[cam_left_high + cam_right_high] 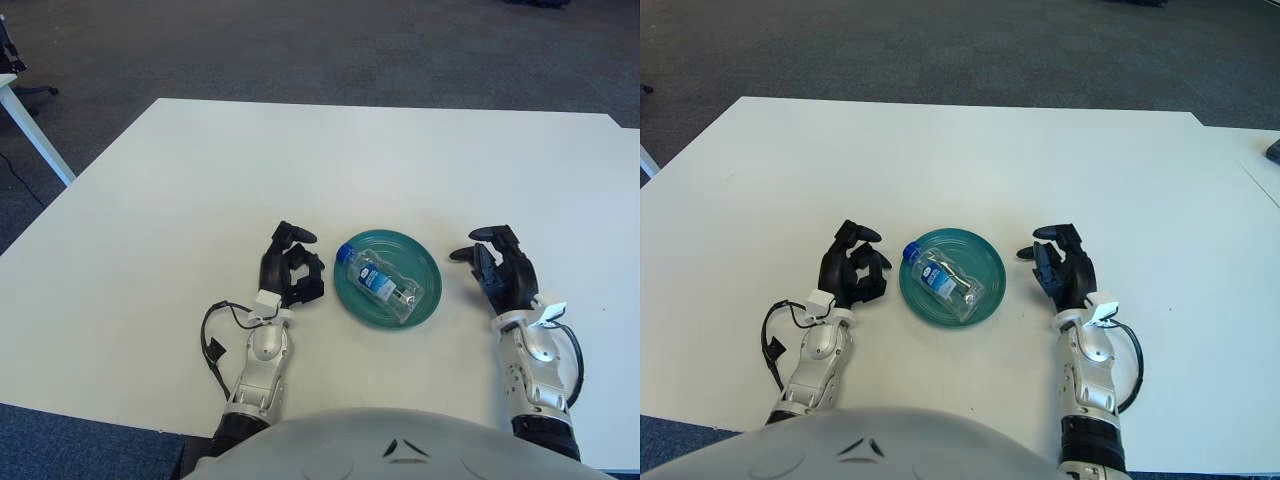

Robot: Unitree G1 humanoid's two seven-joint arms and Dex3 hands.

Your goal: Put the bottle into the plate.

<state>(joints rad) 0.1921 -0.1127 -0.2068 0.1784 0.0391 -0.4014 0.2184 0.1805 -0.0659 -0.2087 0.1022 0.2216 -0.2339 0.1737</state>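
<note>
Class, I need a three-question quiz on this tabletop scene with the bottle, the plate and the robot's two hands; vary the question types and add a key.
1. True or false: the bottle stands upright on the table.
2. Multiple choice: the left hand shows A) over the plate, B) beside the plate's left edge, C) at the table's far edge.
3. Fill in: the bottle lies on its side in the green ____.

Key:
1. False; it lies on its side in the plate.
2. B; it holds nothing, like the right hand at the plate's right.
3. plate
</note>
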